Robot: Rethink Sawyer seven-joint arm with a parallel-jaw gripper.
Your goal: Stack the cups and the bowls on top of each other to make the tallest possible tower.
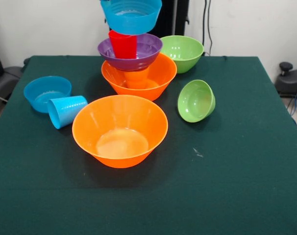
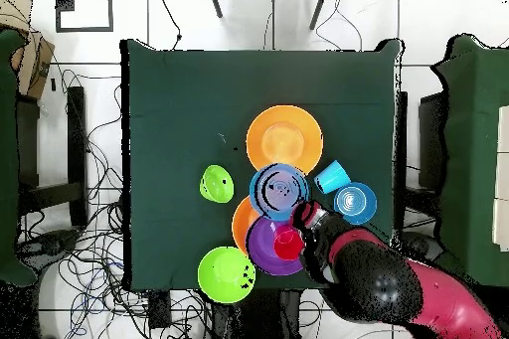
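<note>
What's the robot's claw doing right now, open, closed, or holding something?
Gripper: seen only from overhead, closed on the small blue bowl, holding it in the air.

The robot's arm (image 2: pixel 398 290) shows only in the overhead view. It is big, red and black. It comes in from the bottom right corner and reaches up and left toward the red cup (image 2: pixel 287 245). Its thin end (image 2: pixel 310 218) stops just beside the red cup.
</note>
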